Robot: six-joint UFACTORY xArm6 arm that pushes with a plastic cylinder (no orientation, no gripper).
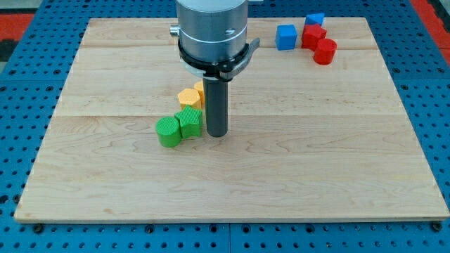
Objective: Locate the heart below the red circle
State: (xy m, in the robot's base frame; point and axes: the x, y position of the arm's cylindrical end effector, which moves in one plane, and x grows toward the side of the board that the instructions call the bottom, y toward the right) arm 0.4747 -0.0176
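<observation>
1. The tool was a straight dark rod with no jaws, holding nothing; its tip [217, 133] rested on the table [316, 161] slightly left of the frame's centre.
2. The red circle [325, 51] lay in the upper right of the frame, well apart from the tool.
3. A second red block [313, 36], whose shape could not be made out for certain, touched the circle's upper left side rather than lying below it; whether it was the heart could not be told.
4. A blue cube [285, 36] sat just left of that red pair, and another blue block [315, 19] just above them, near the table's top edge.
5. Just left of the tip stood two green blocks: one [189, 121] beside the rod, and a green cylinder [168, 131] touching it on the left.
6. Two yellow blocks [190, 96] sat above the green ones, partly hidden behind the rod.
7. The table's lower half and right centre lay open, as did the stretch between the tool and the red cluster.
</observation>
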